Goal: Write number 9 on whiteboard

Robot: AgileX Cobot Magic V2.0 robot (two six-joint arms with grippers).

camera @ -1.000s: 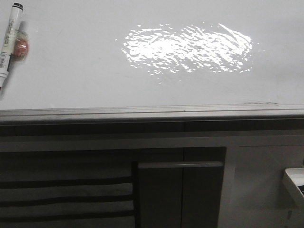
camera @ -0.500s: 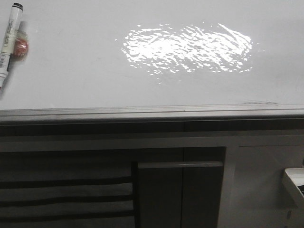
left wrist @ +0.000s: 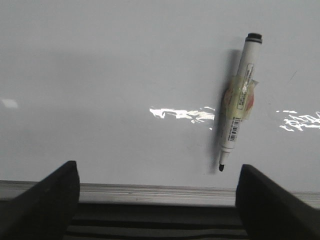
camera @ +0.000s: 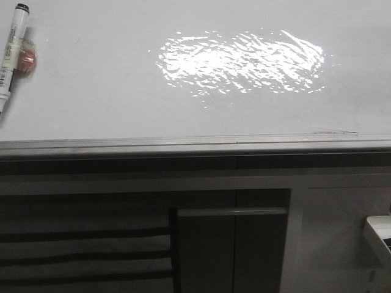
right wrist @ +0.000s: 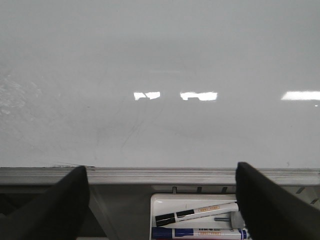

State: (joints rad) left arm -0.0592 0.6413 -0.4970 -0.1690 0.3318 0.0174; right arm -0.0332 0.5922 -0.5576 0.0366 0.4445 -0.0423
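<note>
The whiteboard [camera: 122,91] is glossy white-grey with a bright rippled glare and a grey edge rail [camera: 195,145]. No number 9 shows on it. A white marker [camera: 12,52] with a black end and a taped reddish magnet sticks to the board at the far left; in the left wrist view the marker [left wrist: 240,100] points tip down just above the rail. My left gripper [left wrist: 157,200] is open and empty in front of the rail, with the marker tip just inside one jaw. My right gripper [right wrist: 162,200] is open and empty before the board [right wrist: 160,75].
Dark slatted cabinet panels [camera: 85,250] and a cabinet handle [camera: 232,211] lie below the rail. A white tray [right wrist: 195,215] with a black-and-white marker [right wrist: 200,212] and a blue marker [right wrist: 200,233] sits under the rail; its corner [camera: 379,235] shows at right in the front view.
</note>
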